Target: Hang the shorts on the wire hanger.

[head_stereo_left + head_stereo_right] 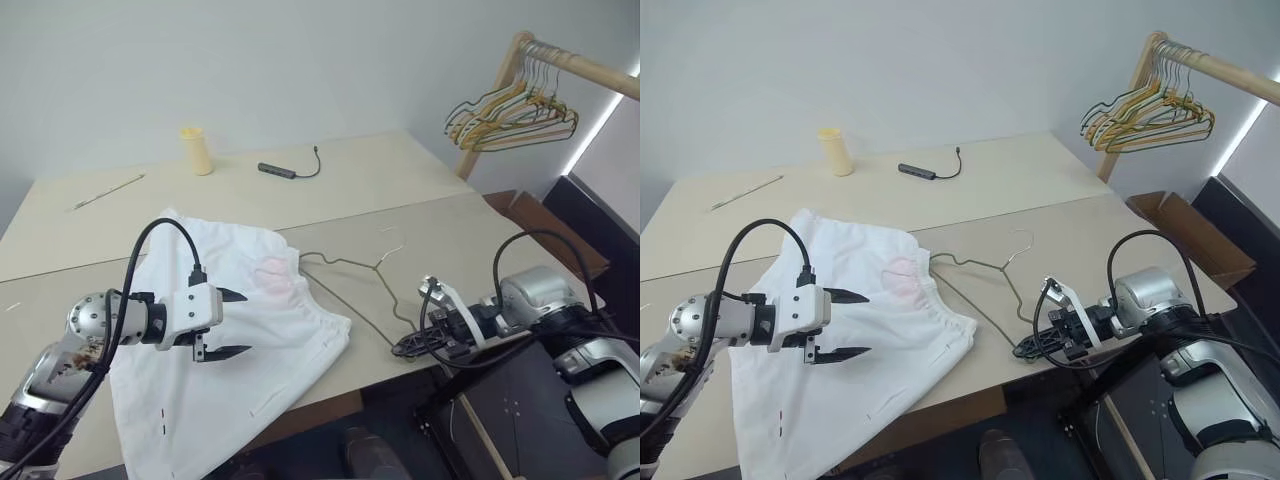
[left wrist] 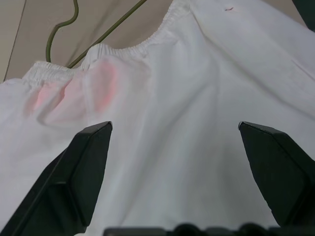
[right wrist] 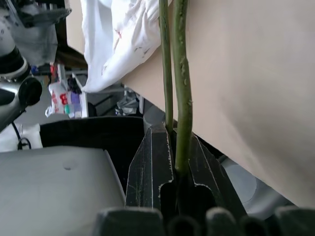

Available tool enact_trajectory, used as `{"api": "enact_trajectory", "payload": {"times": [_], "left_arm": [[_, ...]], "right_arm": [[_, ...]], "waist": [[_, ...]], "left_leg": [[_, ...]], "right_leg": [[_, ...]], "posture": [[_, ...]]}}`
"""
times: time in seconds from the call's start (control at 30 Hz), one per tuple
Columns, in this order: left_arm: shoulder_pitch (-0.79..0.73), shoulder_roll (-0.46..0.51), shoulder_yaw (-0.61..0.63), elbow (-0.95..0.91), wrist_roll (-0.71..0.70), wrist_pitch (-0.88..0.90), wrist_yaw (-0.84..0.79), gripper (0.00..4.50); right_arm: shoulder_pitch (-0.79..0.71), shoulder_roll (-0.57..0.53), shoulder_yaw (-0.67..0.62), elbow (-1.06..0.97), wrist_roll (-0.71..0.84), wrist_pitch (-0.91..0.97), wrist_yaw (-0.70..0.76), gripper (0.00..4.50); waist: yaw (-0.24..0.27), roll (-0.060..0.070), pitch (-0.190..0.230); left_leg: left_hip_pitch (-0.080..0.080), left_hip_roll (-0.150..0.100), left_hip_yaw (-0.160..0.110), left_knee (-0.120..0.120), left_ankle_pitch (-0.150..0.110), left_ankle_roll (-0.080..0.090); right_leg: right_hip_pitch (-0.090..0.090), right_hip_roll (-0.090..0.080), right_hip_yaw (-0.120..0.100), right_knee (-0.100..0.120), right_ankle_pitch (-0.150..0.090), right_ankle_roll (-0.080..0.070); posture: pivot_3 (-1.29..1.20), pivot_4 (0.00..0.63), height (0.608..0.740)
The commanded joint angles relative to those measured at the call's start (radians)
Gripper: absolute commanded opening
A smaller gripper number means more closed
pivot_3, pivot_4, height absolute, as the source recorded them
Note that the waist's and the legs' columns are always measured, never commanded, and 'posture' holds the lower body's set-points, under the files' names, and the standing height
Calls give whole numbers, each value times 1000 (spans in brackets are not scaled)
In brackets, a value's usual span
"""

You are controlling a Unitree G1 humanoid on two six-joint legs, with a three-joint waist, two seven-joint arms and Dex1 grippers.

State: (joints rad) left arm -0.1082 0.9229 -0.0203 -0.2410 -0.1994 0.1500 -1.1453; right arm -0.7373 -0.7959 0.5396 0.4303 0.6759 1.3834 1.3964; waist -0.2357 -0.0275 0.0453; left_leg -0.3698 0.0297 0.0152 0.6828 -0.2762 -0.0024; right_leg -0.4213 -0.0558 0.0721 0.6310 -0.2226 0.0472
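The white shorts (image 1: 200,380) lie flat on the table with the gathered waistband and a pink smudge (image 1: 272,277) toward the right. My left gripper (image 1: 247,323) hovers open just over the cloth, below the smudge, with nothing between its fingers (image 2: 88,162). The thin olive wire hanger (image 1: 348,263) lies on the table right of the waistband, its hook pointing to the back. At the table's front edge my right gripper (image 1: 408,347) is shut on the hanger's near corner; in the right wrist view two strands of wire (image 3: 179,73) run out of the shut jaws.
At the back of the table stand a yellow cup (image 1: 198,150), a dark cable adapter (image 1: 280,171) and a thin stick (image 1: 105,192). A wooden rail (image 1: 580,65) at the far right carries bunched coloured hangers (image 1: 510,112). A cardboard box (image 1: 1185,235) sits beyond the table's right side.
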Motion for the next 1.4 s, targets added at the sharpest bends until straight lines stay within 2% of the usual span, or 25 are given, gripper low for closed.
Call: {"api": "enact_trajectory", "payload": {"times": [0.03, 0.33, 0.53, 0.7, 0.87, 1.03, 1.1, 1.4], "left_arm": [[-3, 5, 20, -27, 1, -11, 15, 4479], [1, 2, 5, -25, 22, -21, 29, 4479], [-5, -4, -11, -5, 62, -42, 43, 4479], [2, -7, -9, -3, 67, -44, 48, 4479], [18, -8, -5, -8, 73, -46, 60, 4479], [26, -11, -8, -12, 82, -49, 67, 4479], [22, -12, -11, -8, 87, -52, 70, 4479], [3, -19, -34, 1, 105, -61, 81, 4479]], "right_arm": [[-18, -25, 0, -32, -25, -51, 65, 0], [-20, -85, 88, -123, -130, -205, 213, 0], [-107, -28, 159, -13, -218, -245, 218, 0], [-163, 27, 169, 96, -276, -287, 218, 0], [-201, 29, 161, 147, -230, -325, 218, 0], [-239, -15, 230, 105, -67, -301, 218, 0], [-251, -12, 269, 119, -51, -308, 218, 0], [-299, 77, 369, 223, -112, -380, 218, 0]], "waist": [[2, 0, 0], [2, 0, 0], [-1, 0, 0], [2, 1, 0], [4, 1, 0], [4, 1, 0], [4, 1, 0], [1, 1, 0]], "left_leg": [[0, 0, 0, 0, 0, 0], [0, 0, -1, 0, 0, 0], [1, 0, -1, 1, 0, 0], [1, 0, -1, 1, 0, 0], [0, -1, -2, 1, 0, 0], [0, -1, -3, 1, 0, 0], [1, -1, -3, 1, 0, 0], [1, -1, -3, 1, 0, 0]], "right_leg": [[0, 0, 0, 0, 0, 0], [0, 0, 0, 0, 1, -2], [0, 0, 0, 1, 1, -2], [0, 0, 0, 1, 3, -5], [0, -2, -1, 1, 3, -5], [0, -2, -1, 2, 3, -5], [0, -2, -1, 2, 3, -5], [0, -2, -1, 3, 3, -5]], "posture": [[-171, 0, 740], [-171, 0, 740], [-163, 0, 740], [-149, 0, 740], [-143, 0, 740], [-142, 0, 740], [-144, 0, 740], [-144, 0, 740]]}}
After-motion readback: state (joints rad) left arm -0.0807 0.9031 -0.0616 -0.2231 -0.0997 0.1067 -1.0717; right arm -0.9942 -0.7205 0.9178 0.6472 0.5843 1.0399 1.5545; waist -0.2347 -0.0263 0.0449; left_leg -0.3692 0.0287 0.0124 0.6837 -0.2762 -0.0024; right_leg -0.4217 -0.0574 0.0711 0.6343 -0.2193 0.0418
